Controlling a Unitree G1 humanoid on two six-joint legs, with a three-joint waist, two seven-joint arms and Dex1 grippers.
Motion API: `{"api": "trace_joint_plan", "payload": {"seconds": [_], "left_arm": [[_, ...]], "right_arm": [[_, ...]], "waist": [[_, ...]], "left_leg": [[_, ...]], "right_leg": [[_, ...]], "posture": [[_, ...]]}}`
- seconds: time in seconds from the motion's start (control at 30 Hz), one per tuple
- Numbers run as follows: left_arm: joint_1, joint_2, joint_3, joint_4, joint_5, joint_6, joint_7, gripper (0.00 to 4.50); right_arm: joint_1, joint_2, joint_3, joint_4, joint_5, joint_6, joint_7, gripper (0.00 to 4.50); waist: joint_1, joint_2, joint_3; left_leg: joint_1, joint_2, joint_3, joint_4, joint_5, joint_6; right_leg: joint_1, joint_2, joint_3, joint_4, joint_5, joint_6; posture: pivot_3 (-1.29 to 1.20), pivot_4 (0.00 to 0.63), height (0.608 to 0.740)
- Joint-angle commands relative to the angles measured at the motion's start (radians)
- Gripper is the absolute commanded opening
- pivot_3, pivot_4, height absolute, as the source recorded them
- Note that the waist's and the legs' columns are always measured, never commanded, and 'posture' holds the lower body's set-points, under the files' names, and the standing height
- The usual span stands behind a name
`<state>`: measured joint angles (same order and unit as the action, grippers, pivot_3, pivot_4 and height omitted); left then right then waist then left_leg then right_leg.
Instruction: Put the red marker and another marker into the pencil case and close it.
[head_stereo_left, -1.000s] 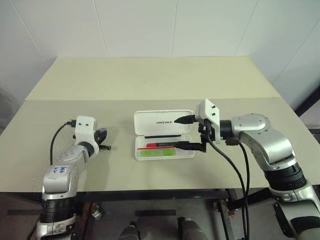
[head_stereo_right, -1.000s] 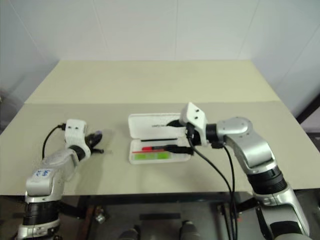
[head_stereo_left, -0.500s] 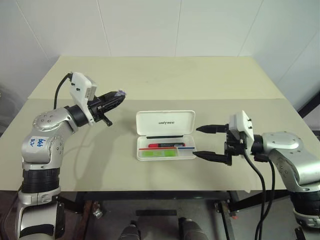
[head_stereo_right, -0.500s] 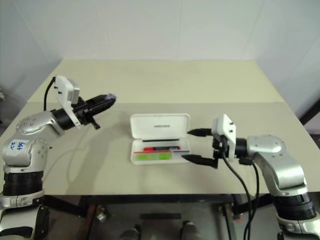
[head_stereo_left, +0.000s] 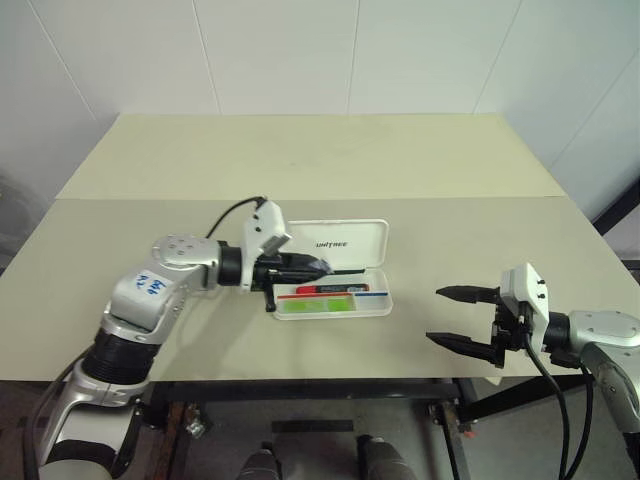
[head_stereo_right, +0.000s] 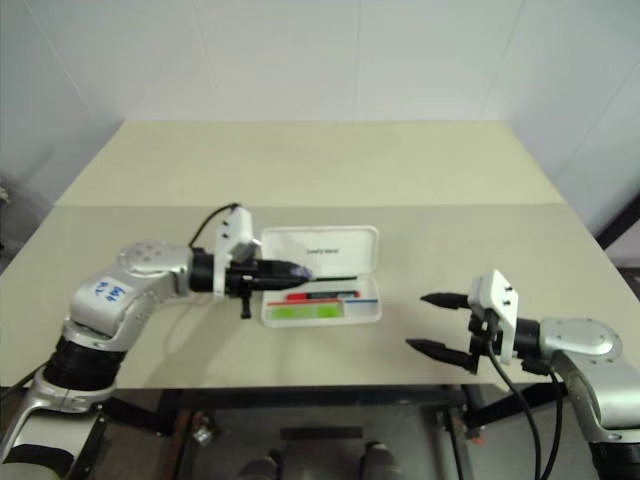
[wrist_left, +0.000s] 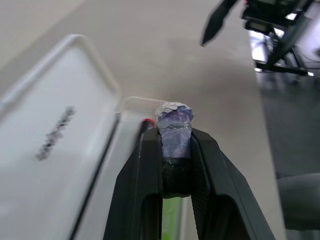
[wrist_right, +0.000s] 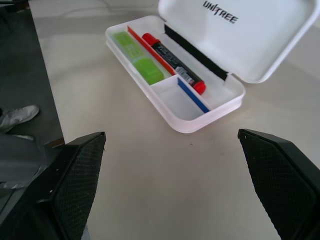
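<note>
Head-camera views show the pencil case (head_stereo_left: 330, 267) lying open mid-table, lid tipped back. The red marker (head_stereo_left: 333, 289) lies in the tray, with two green blocks (head_stereo_left: 318, 305) just beside it on the near side. The left gripper (head_stereo_left: 313, 267) hovers over the case's left half, fingers clamped on a dark marker with a purple tip (head_stereo_right: 297, 271). The right gripper (head_stereo_left: 463, 317) hangs well to the right of the case, jaws spread wide and empty.

Left wrist view looks along the fingers (wrist_left: 141, 180), pinching the purple-tipped marker (wrist_left: 174, 131) above the case's tray, the lid to one side.

Right wrist view shows the case's tray (wrist_right: 186, 122) from its end: the red marker (wrist_right: 173, 61) lies against the back wall, the green blocks (wrist_right: 138, 56) in front of it, and the end compartment is bare.

Risk from here: the held marker lies along the tray's length, lined up to drop in, but it could rest on the red marker and block the lid from shutting.
</note>
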<state>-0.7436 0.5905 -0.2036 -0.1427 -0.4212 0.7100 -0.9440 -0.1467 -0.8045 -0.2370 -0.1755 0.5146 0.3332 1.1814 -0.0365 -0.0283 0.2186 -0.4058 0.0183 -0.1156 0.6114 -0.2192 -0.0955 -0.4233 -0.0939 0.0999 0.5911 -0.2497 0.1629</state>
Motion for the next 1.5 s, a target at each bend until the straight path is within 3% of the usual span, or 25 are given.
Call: {"api": "trace_joint_plan", "payload": {"seconds": [0.03, 0.27, 0.57, 0.97, 1.37, 1.5], "left_arm": [[-0.051, -0.028, -0.041, 0.033, 0.036, -0.022, -0.016, 0.40], [-0.107, -0.120, -0.153, 0.173, 0.137, -0.038, -0.016, 0.40], [-0.179, -0.250, -0.186, 0.307, 0.219, -0.053, 0.019, 0.40], [-0.206, -0.320, -0.207, 0.380, 0.287, -0.061, 0.015, 0.40], [-0.209, -0.352, -0.189, 0.398, 0.303, -0.060, 0.017, 4.32], [-0.202, -0.329, -0.175, 0.370, 0.298, -0.058, 0.010, 4.46]], "right_arm": [[-0.017, 0.004, -0.037, 0.036, 0.031, -0.066, 0.042, 4.50], [-0.095, -0.040, 0.019, 0.169, -0.024, -0.166, 0.147, 4.50], [-0.131, -0.018, 0.031, 0.170, -0.028, -0.162, 0.113, 4.50], [-0.095, -0.019, 0.015, 0.132, -0.017, -0.140, 0.052, 4.50], [-0.092, -0.020, 0.014, 0.133, -0.015, -0.136, 0.032, 4.50], [-0.096, -0.022, 0.015, 0.140, -0.016, -0.139, 0.031, 4.50]], "waist": [[-0.001, 0.000, 0.000], [-0.009, 0.000, 0.000], [-0.002, 0.000, 0.000], [0.001, 0.000, 0.001], [0.003, 0.000, 0.001], [0.002, 0.000, 0.001]], "left_leg": [[0.000, 0.000, 0.000, 0.001, 0.000, 0.000], [0.003, 0.000, 0.000, 0.002, 0.000, 0.000], [0.003, -0.001, 0.000, 0.001, -0.001, 0.001], [0.003, -0.001, 0.000, 0.002, -0.001, 0.001], [0.003, -0.001, 0.000, 0.002, -0.001, 0.001], [0.003, -0.001, 0.000, 0.002, -0.001, 0.001]], "right_leg": [[0.001, 0.000, 0.000, 0.000, -0.002, -0.004], [0.006, 0.000, 0.000, -0.002, -0.001, -0.004], [0.005, 0.000, 0.000, -0.002, -0.002, -0.003], [0.005, -0.001, 0.000, -0.002, -0.002, -0.002], [0.005, -0.001, 0.000, -0.002, -0.002, -0.002], [0.005, -0.001, 0.000, -0.002, -0.002, -0.002]], "posture": [[0.00, 0.150, 0.740], [0.00, 0.150, 0.740], [0.00, 0.150, 0.740], [0.00, 0.150, 0.740], [0.00, 0.150, 0.740], [0.00, 0.150, 0.740]]}}
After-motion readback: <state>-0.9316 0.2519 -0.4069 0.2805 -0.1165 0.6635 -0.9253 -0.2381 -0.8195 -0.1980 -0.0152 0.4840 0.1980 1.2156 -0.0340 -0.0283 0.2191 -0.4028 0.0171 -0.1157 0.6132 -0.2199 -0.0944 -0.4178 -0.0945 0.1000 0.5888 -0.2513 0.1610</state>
